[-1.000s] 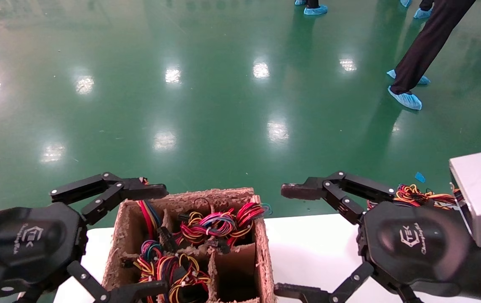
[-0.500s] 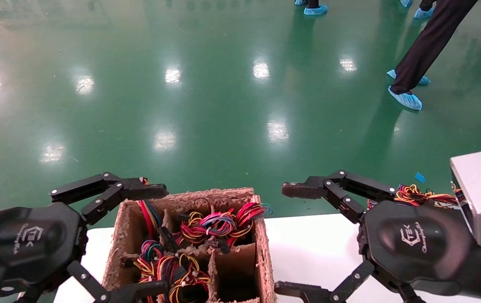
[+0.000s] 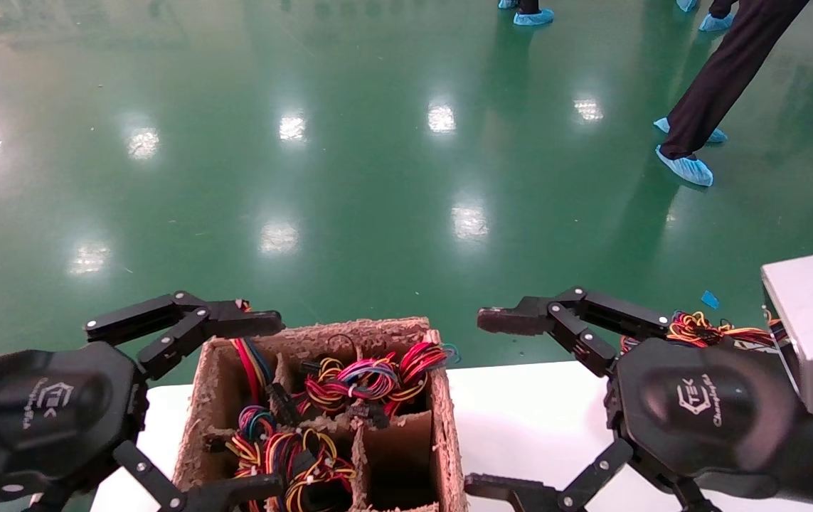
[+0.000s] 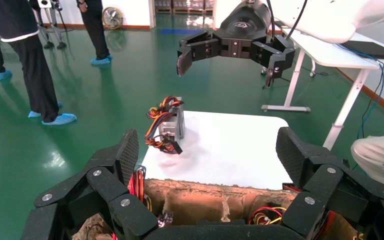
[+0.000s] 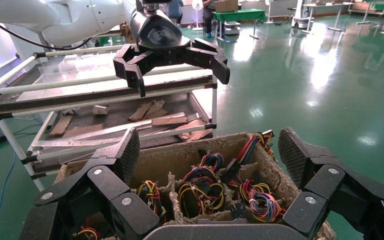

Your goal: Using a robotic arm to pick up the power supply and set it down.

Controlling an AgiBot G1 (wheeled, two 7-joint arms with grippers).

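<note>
The white table (image 4: 230, 145) lies mostly bare between the box (image 3: 443, 412) and the power supply (image 4: 172, 125), so there is free passage there. At 12 o'clock the box's cells are choked with wires (image 3: 349, 380); one cell (image 3: 392, 462) stands open. Both grippers hang spread wide above, fingers (image 3: 513, 321) apart.

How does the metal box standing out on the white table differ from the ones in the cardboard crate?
The power supply stands alone and upright on the white table, its metal case plain to see; those in the cardboard crate sit down in compartments, mostly showing only wire bundles. Both trail curly coloured wires. Both grippers, left and right, hang open.
</note>
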